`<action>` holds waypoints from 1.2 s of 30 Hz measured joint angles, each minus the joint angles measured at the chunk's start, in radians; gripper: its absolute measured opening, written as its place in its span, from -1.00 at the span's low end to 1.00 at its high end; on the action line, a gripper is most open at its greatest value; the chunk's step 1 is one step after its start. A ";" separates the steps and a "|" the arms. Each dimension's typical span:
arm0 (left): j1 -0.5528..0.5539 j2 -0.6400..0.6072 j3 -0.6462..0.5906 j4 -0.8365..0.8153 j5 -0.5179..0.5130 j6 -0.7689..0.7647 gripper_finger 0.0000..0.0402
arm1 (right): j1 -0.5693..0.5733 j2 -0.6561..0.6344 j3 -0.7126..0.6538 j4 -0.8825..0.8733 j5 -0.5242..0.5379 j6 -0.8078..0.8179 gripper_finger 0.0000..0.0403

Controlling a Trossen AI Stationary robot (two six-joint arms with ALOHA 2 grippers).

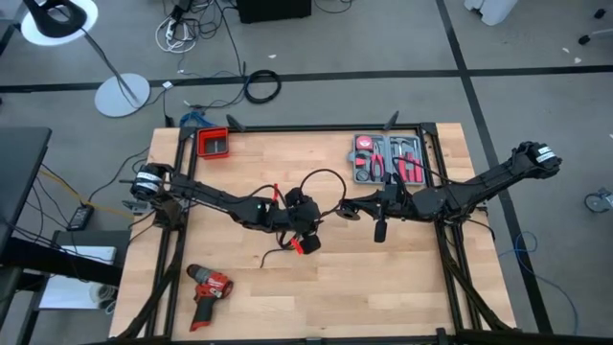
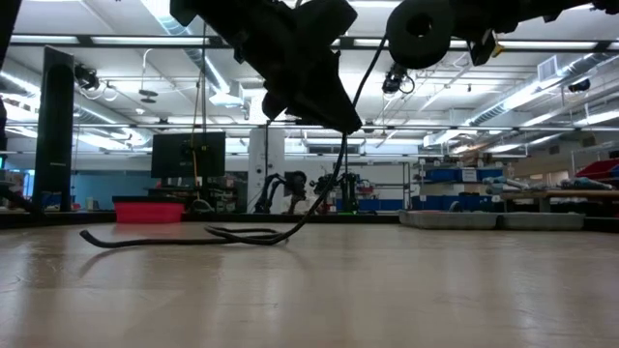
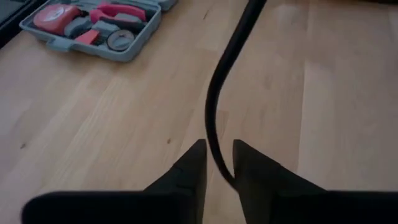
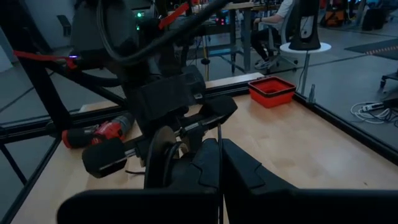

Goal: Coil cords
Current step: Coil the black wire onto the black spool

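A thin black cord [image 1: 321, 175] arcs in a raised loop between my two grippers over the middle of the table. Its tail [image 2: 184, 237] lies on the wood toward the left. My left gripper [image 1: 305, 230] is closing on the cord where it rises from the table; it also shows in the left wrist view [image 3: 217, 165]. My right gripper [image 1: 351, 211] is shut on the cord just right of the left one; it also shows in the right wrist view [image 4: 219, 158]. No plug end shows. My left gripper has the cord [image 3: 216, 146] between its two fingers, which lie across it. Below the fingers the cord hangs slack to the table [image 2: 324, 193], where its tail lies. Above the fingers it curves away in the air [image 3: 239, 31]. My right gripper pinches a thin stretch of the cord [image 4: 219, 132] between its two fingers, level, from the table's right side. The cord is lifted clear of the table here and stands upright between the fingertips.
A grey tool case [image 1: 388, 158] lies at the far right, a red bin [image 1: 214, 144] at the far left, and a red drill [image 1: 209, 286] near the front left. A thicker black cable ring [image 1: 261, 86] lies on the floor beyond the table.
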 joint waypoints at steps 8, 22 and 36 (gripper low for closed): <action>0.004 0.000 0.000 -0.023 0.039 0.026 -0.96 | 0.000 0.000 0.000 -0.004 0.000 -0.010 -1.00; 0.003 0.000 0.000 0.031 -0.018 0.028 -0.99 | -0.001 0.008 0.000 0.092 0.048 -0.013 -1.00; -0.002 0.072 0.002 0.108 -0.099 0.028 -0.99 | -0.048 0.197 0.001 0.290 0.245 0.133 -1.00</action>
